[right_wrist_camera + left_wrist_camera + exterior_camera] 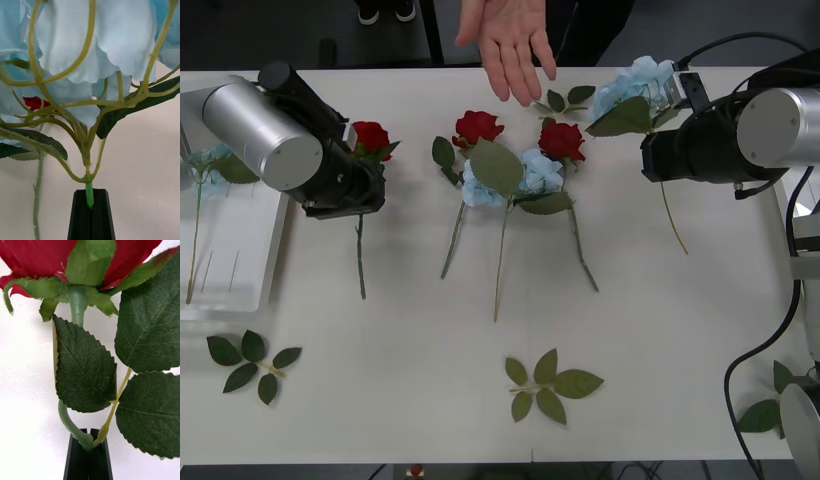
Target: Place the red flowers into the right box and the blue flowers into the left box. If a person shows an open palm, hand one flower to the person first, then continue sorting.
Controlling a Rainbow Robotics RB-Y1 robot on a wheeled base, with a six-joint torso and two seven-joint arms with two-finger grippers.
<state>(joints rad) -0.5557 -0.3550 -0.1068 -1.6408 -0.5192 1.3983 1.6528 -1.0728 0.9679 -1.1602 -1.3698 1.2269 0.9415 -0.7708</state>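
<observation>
Front view first: a person's open palm [508, 45] reached over the far edge of the white table [660, 340], so by my judgement a flower was owed to that hand before any more sorting. My left gripper [358, 190] held a red rose [369, 136] just below the bloom, stem trailing toward me. My right gripper [658, 155] held a blue flower [635, 85] near the table's far right. One pale blue stem already lay in the left box [230, 255], a white bin at the table's left edge. Two more red roses [478, 127] and a blue cluster [538, 172] lay tangled mid-table, unsorted, with loose leaf sprigs [548, 385] nearer me. Most of the job seemed left.

Right wrist view: my black fingers [79, 217] were clenched on the bright green stem stub of the blue flower. Thin yellow-green stalks branched upward into soft, ruffled fabric petals [112, 41], and a dark glossy leaf [123, 112] spread to one side.

Left wrist view: my black fingers [77, 461] were pinched on the rose's smooth, curved green stem [71, 423]. Serrated, finely veined leaves [86, 367] fanned out above them, under satiny deep-red petals [33, 257] and curling sepals.
</observation>
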